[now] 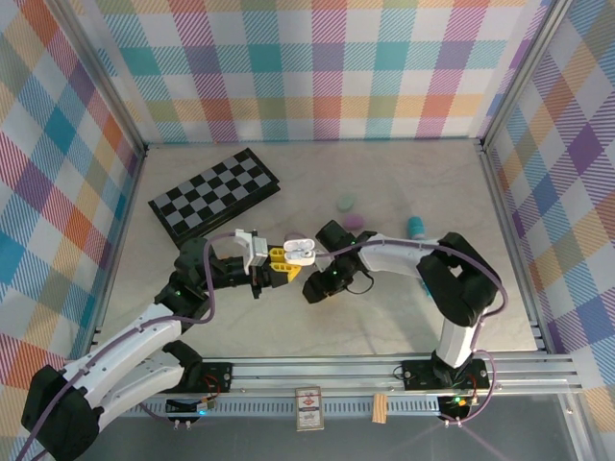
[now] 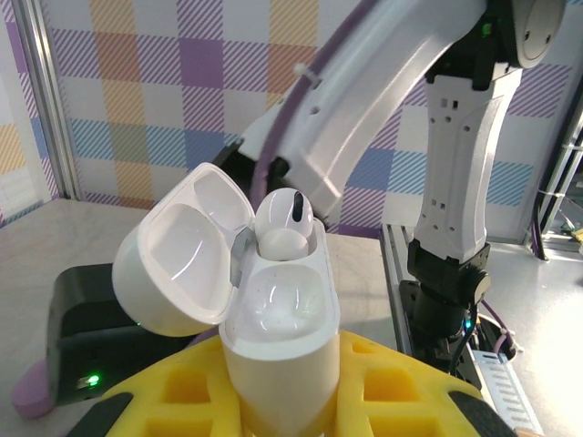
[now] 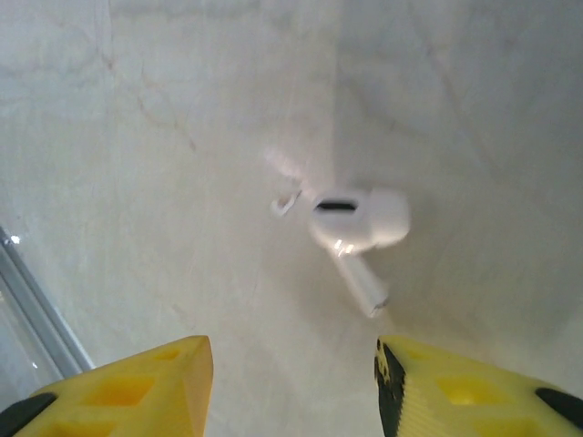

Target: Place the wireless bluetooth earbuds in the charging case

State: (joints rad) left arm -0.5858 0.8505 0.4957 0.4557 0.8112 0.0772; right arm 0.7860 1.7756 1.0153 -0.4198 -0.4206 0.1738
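My left gripper (image 1: 286,259) holds the white charging case (image 1: 300,252) above the table, yellow fingers (image 2: 401,391) shut on its lower body. The case (image 2: 278,364) stands upright with its lid (image 2: 182,264) swung open to the left. One white earbud (image 2: 284,223) sits in the far socket, and the near socket (image 2: 282,300) is empty. A second white earbud (image 3: 360,223) lies on the table, stem pointing toward my right gripper (image 3: 296,382). That gripper hangs above it, open, with nothing between its fingers. From above, the right gripper (image 1: 317,285) is just right of the case.
A folded chessboard (image 1: 216,197) lies at the back left. A mint green case (image 1: 345,204), a purple case (image 1: 355,221) and a teal object (image 1: 416,227) sit behind the right arm. The aluminium rail (image 1: 384,370) runs along the near edge.
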